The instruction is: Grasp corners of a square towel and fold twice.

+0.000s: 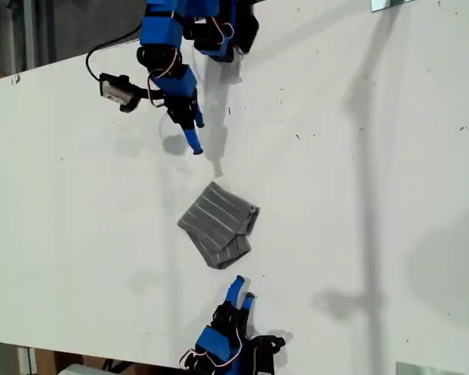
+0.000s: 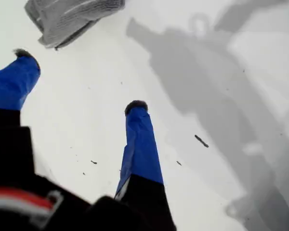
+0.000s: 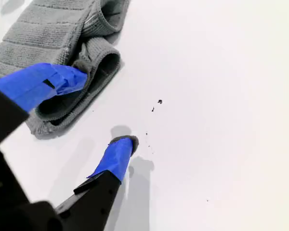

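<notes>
At mid-table: the towel (image 1: 219, 224) lies in a small folded bundle on the white table (image 1: 375, 195), well away from every edge.
Towel layers: in the second wrist view the towel (image 3: 53, 33) shows rolled, looped folds at its near end. How many layers there are cannot be counted.
Corners: tucked into the folds; none can be picked out with certainty in any view.
My first end effector (image 2: 80, 81): jaws wide apart and holding nothing, with bare table between the fingertips. The towel (image 2: 70, 19) is ahead of it, apart, and cut off by the picture's edge.
First arm, exterior view: it comes in from the top edge, its end effector (image 1: 194, 144) pointing towards the towel. The jaw gap is hard to read from here.
My second end effector (image 3: 102, 109): jaws spread and gripping nothing. One blue finger (image 3: 43, 84) covers part of the towel's looped end, and whether it touches the cloth cannot be told.
Second arm, exterior view: it enters from the bottom edge, its end effector (image 1: 242, 289) just beside the towel's lower end. Its base is cut off.
</notes>
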